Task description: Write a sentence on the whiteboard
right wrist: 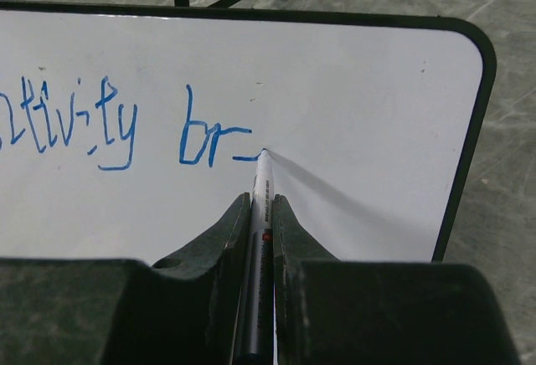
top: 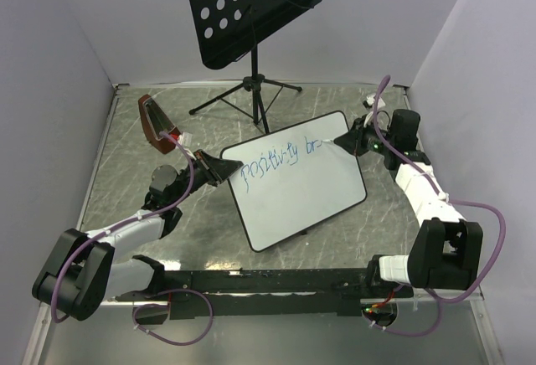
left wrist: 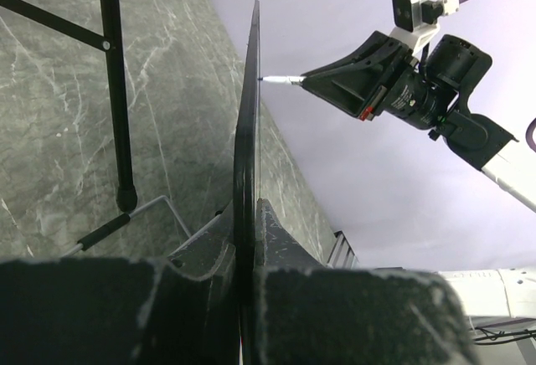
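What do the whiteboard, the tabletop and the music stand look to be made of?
Whiteboard: smooth white coated panel with a thin dark rim, plastic or metal, unclear; the blue writing sits cleanly on it.
Tabletop: grey with white veins and a faint sheen; stone or printed laminate, cannot tell.
Music stand: matt black sheet punched with round holes, likely painted metal.

Grey marbled table point(top: 335, 105), pale lilac walls point(top: 50, 47)

Blue handwriting point(top: 279, 159) is running along the far long edge of the whiteboard point(top: 310, 206), reading "positivity br" from overhead. The right wrist view is showing only "ttivity br", with a short dash trailing the "r".
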`<state>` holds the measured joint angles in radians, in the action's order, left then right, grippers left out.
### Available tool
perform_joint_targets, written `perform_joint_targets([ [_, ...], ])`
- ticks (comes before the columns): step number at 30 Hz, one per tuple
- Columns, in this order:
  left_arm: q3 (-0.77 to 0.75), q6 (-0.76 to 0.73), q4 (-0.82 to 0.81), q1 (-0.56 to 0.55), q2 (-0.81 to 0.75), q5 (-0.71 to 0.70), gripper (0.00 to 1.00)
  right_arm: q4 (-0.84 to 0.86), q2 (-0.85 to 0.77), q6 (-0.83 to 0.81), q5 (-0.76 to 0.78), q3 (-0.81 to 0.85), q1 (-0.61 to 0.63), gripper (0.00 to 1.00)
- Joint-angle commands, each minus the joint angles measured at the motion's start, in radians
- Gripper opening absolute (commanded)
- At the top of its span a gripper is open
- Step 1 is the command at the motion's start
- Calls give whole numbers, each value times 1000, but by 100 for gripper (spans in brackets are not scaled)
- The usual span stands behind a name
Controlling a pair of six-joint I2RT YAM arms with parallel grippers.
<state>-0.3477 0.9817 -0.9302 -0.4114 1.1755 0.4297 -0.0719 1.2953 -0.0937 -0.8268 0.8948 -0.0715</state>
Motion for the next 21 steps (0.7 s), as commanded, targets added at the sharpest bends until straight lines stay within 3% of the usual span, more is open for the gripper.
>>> perform_joint_targets([
  [1, -17, -28, -153, -4, -5, 35, 1, 64, 10, 14, 14, 47, 19, 0],
  [21, -25, -40, -137, -4, -4, 27, 1, -115, -5, -97, -25, 61, 47, 0],
])
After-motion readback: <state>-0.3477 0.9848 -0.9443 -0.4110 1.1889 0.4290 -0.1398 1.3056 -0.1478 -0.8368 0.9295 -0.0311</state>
